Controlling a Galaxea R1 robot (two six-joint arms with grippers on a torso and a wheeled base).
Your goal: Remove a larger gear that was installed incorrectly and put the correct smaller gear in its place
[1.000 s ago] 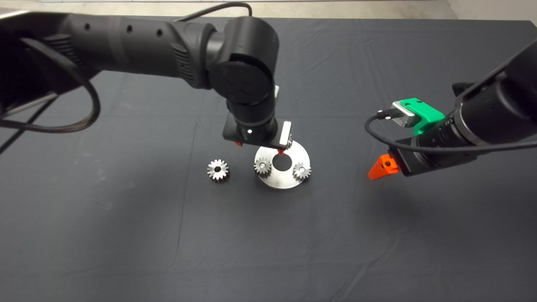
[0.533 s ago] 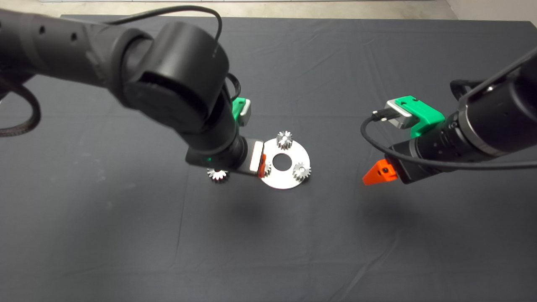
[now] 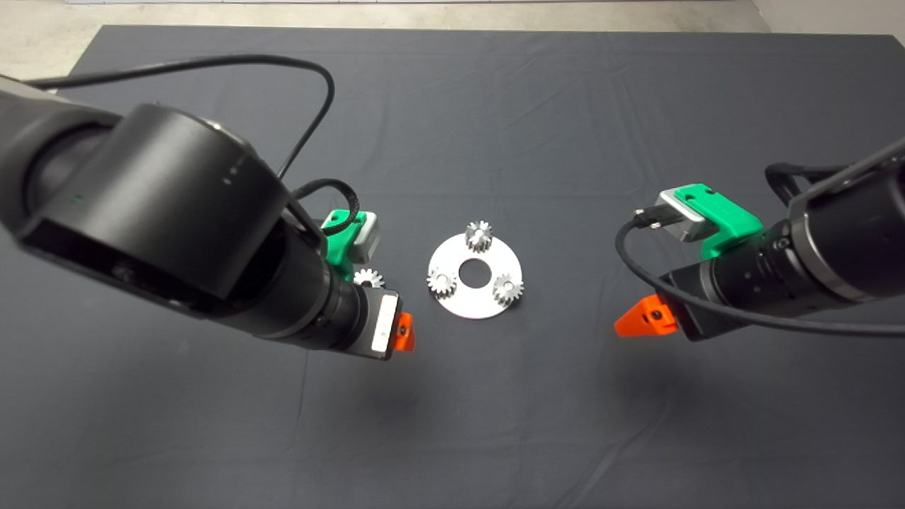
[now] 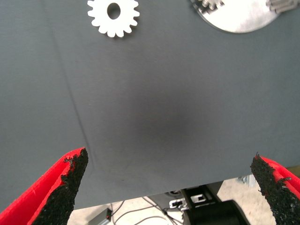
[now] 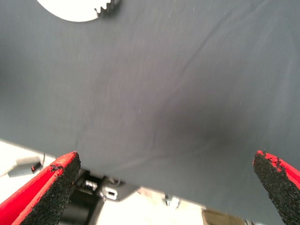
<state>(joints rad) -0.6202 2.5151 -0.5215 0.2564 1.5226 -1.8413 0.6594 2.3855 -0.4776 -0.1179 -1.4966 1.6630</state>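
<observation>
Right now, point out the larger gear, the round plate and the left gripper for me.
larger gear (image 4: pixel 113 17): left wrist view, on its flat face beside the centre hole.
round plate (image 3: pixel 475 304): head view, on its bare near rim.
left gripper (image 4: pixel 168 190): left wrist view, midway between its open fingertips, over the mat.

Left pincer (image 4: pixel 168 187) gapes wide over the mat (image 4: pixel 164 117), larger gear (image 4: pixel 114 16) beyond.

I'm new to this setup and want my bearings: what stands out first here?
A round silvery plate sits mid-mat carrying three small gears, one being the smaller gear at its far edge. Beside it, loose on the dark mat, lies the larger gear, partly hidden behind the left end effector, which hangs open above the mat. The right end effector waits open on the plate's other side.
</observation>
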